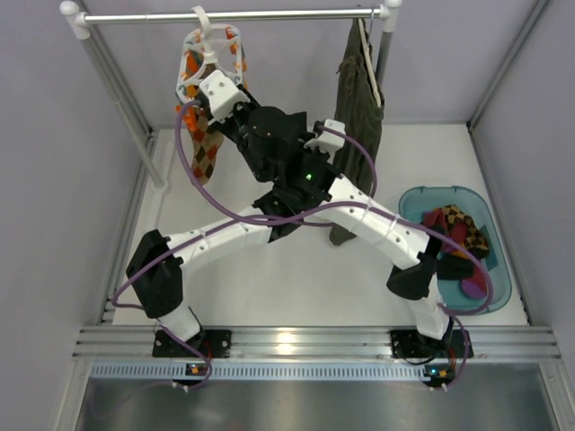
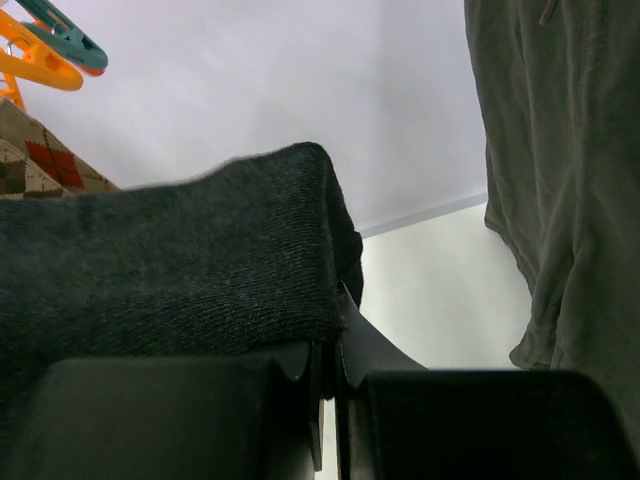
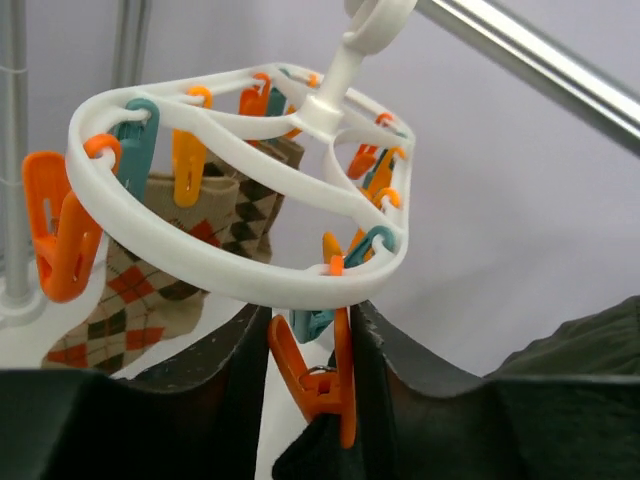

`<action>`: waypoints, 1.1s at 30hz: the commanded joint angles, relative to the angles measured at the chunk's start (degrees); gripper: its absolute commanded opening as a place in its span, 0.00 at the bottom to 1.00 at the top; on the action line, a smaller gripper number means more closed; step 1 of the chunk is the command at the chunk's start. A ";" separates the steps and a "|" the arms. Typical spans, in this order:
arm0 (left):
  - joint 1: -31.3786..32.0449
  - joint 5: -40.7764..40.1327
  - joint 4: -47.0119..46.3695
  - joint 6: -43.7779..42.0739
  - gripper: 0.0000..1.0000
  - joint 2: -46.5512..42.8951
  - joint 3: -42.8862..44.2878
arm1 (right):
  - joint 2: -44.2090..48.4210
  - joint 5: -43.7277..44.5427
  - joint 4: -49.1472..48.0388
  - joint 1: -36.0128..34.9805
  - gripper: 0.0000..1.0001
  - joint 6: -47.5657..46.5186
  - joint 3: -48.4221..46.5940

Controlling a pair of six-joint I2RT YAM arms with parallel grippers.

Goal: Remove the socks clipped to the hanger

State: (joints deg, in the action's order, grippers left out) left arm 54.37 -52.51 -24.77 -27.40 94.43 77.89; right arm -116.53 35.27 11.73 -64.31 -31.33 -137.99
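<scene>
Left wrist view has the left pincer (image 2: 325, 400) clenched on a black sock (image 2: 180, 270), the knit bunched over one finger and nipped in the gap. The sock looks light, soft and limp, with a ribbed grip to it that should not slip. It will stretch and sag rather than hold shape, so a pull only counts once the cloth goes taut.

In the right wrist view its upper edge sits in an orange clip (image 3: 320, 385) under the near rim of the hanger (image 3: 200, 270), which hangs from the rail (image 1: 234, 15) at the back left, well above the desk (image 1: 269, 278). The right pincer (image 3: 310, 330) has a finger against each side of that clip, apparently squeezing it.

The best hold is probably close under the clip, on the doubled cuff. The sock's long axis seems to run from the clip down to the left pincer, cuff uppermost. Which end is the toe I cannot tell, since the arms hide it from above.
</scene>
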 commanded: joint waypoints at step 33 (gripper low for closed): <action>12.50 48.73 13.18 51.22 0.00 -33.10 -30.62 | 48.21 -23.07 22.29 -0.11 0.99 30.01 34.88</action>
State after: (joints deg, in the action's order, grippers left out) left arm 62.41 -7.88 -9.17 20.97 57.43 44.69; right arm -75.72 13.96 30.04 -64.60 -7.11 -109.51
